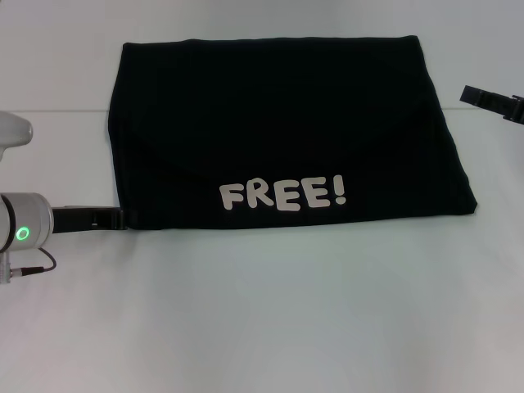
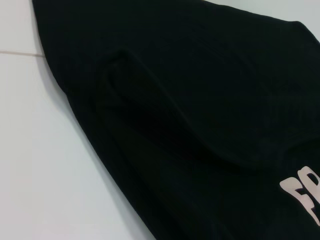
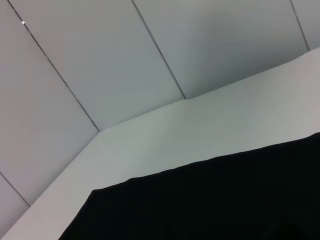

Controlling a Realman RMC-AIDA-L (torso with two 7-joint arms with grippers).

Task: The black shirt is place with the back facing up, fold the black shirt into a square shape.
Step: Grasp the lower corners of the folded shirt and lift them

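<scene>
The black shirt (image 1: 278, 123) lies flat on the white table, folded into a wide rectangle, with white "FREE!" lettering (image 1: 282, 195) near its front edge. My left gripper (image 1: 119, 218) reaches in low from the left and meets the shirt's near-left corner. The left wrist view shows the shirt (image 2: 200, 100) close up, with a soft fold ridge and part of the lettering (image 2: 300, 197). My right gripper (image 1: 468, 95) hovers at the far right, apart from the shirt's right edge. The right wrist view shows the shirt's far edge (image 3: 225, 200).
The white table (image 1: 262, 311) spreads bare in front of the shirt and on both sides. A grey panelled wall (image 3: 125, 60) rises behind the table's far edge.
</scene>
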